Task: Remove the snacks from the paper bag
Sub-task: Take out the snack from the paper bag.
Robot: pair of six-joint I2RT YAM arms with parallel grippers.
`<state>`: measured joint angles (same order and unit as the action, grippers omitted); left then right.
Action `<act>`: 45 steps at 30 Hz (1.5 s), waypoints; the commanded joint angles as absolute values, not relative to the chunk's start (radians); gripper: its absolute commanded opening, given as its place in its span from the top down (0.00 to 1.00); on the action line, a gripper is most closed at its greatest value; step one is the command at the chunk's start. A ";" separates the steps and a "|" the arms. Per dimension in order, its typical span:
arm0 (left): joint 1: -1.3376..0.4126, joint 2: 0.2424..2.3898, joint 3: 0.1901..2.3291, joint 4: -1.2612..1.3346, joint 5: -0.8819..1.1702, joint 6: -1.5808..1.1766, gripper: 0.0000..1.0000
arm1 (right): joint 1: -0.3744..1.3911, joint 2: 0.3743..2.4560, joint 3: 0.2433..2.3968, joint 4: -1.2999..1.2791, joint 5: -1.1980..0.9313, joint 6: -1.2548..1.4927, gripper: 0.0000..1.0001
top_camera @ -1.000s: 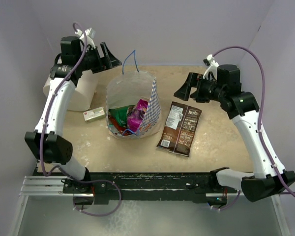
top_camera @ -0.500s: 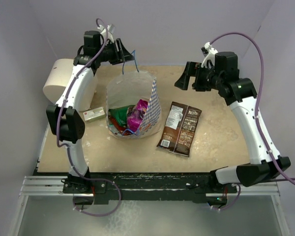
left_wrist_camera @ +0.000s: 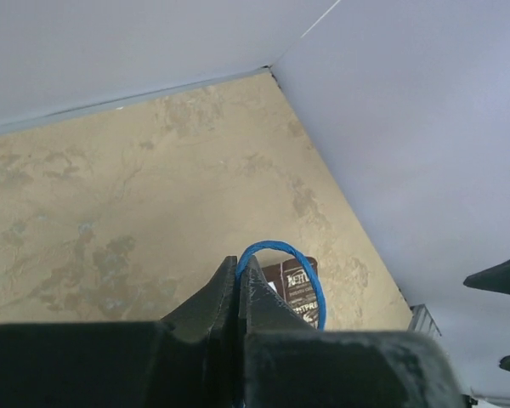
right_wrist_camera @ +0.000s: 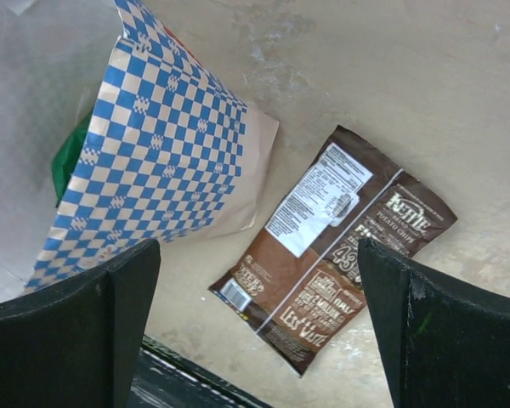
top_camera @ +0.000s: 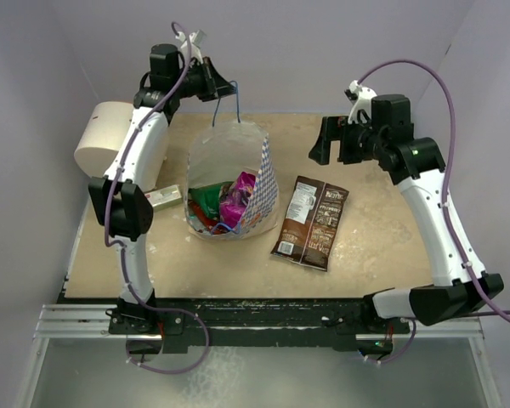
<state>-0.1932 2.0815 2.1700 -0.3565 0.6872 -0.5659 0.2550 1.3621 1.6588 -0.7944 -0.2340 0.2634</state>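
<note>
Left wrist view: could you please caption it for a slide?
Left pincer shut on the blue cord handle, brown snack packet on the table below.

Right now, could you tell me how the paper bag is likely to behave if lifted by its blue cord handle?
The paper bag has thin walls that bow open, so it will probably sag rather than hold shape. Held by one cord handle in the shut left gripper, it would likely tilt. The snacks inside look light and may slide.

Lab enclosure: white walls (top_camera: 323,51), mounting rail (top_camera: 68,321).
</note>
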 commanded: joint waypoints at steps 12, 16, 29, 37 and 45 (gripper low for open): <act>-0.238 1.684 1.885 -0.248 0.698 -0.686 1.00 | 0.444 1.213 1.544 -0.588 -0.396 -0.073 0.06; -0.250 1.611 1.796 -0.231 0.687 -0.719 1.00 | 0.471 1.171 1.473 -0.493 -0.513 -0.112 0.15; -0.278 1.472 1.661 -0.248 0.683 -0.765 1.00 | 0.872 1.293 1.520 -0.497 -0.421 -0.293 0.32; -0.282 1.419 1.627 -0.282 0.672 -0.781 1.00 | 1.021 1.431 1.498 -0.273 -0.173 -0.253 0.41; -0.283 1.424 1.646 -0.300 0.676 -0.782 1.00 | 1.065 1.497 1.304 0.071 0.052 -0.078 0.53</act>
<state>-0.2771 1.4567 1.6207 -0.3347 0.6674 -0.7670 1.0561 1.4853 1.3594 -0.1570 -0.0940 -0.1879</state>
